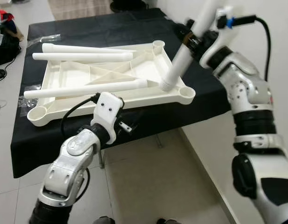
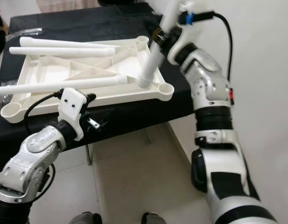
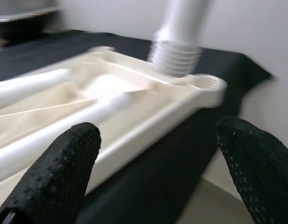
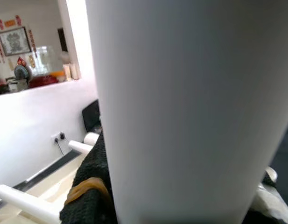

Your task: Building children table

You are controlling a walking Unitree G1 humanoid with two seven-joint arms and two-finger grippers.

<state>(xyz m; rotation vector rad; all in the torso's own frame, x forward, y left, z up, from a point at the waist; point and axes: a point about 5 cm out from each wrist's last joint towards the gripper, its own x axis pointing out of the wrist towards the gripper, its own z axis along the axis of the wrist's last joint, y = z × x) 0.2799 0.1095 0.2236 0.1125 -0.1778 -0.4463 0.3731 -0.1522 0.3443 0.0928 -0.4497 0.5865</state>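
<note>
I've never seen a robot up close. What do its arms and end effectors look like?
Both arms are jointed silver metal shells with black bands. The left end effector has two black, dimpled fingers behind a white wrist housing, fed by a black cable. The right arm carries a blue clip and a black cable.

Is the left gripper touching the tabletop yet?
Apart. The left wrist view shows the left gripper open, its fingers short of the tabletop's edge, black cloth visible between.

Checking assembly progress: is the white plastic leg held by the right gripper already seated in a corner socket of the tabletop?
No: the white leg's threaded end hangs tilted above the upturned cream tabletop, beside the corner socket.
</note>
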